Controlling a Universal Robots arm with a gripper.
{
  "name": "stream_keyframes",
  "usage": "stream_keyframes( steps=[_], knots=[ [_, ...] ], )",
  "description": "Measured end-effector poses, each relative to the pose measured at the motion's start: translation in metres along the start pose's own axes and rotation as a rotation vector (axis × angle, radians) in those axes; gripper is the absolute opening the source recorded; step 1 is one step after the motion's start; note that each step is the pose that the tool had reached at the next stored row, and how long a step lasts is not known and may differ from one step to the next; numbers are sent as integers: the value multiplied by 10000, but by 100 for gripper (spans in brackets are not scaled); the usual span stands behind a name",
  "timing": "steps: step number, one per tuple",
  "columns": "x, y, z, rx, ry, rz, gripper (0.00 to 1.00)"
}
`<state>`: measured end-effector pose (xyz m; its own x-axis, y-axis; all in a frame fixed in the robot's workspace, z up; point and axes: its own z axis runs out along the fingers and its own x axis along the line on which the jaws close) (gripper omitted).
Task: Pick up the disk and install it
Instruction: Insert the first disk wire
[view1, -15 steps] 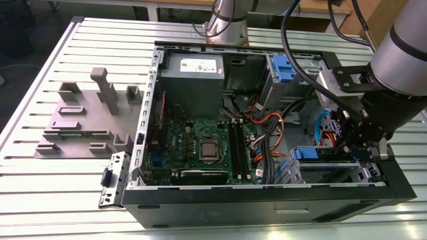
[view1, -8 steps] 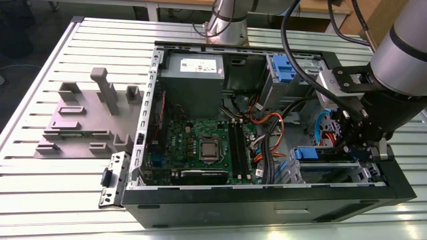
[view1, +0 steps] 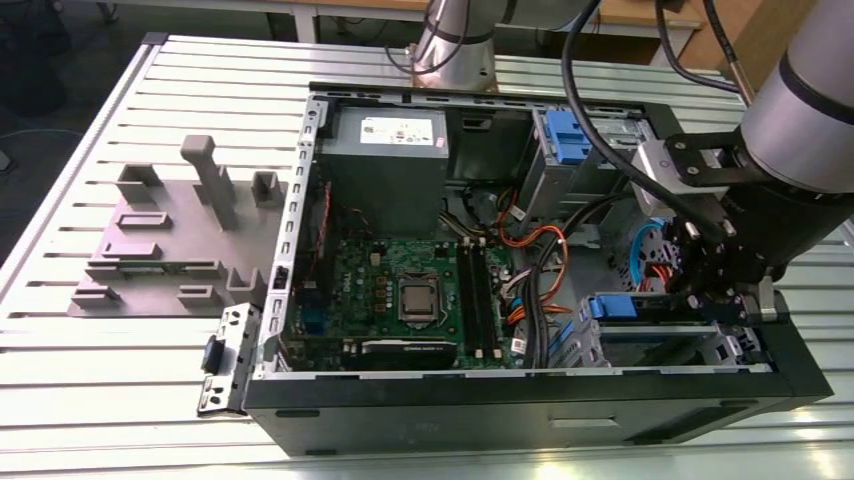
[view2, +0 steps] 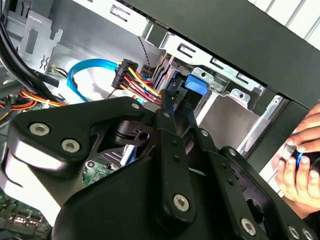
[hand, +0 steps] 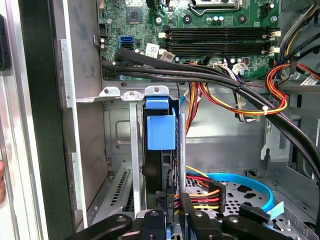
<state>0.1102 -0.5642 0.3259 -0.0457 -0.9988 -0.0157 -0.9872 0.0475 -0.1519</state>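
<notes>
- Gripper (hand: 170, 220) fingers slightly open, not holding the disk (hand: 161, 150), which sits edge-on directly ahead of the fingertips, partly inside the drive bay (hand: 120, 130).
- Risk, judged: power cable bundle (hand: 200, 200) beside the fingers could snag; slight tilt might jam the carrier against the bay rails.

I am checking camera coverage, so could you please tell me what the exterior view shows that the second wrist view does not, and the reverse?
Exterior view alone: the grey power supply, the processor socket and the grey fixture blocks on the slatted table. Second wrist view alone: a person's hand beside the case. Both: the tool inside the case at the blue disk carrier.
</notes>
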Motion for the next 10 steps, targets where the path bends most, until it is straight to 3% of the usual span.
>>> stream_keyframes(
  steps=[10],
  knots=[
    [-2, -19, -124, -16, -1, 1, 24]
  ],
)
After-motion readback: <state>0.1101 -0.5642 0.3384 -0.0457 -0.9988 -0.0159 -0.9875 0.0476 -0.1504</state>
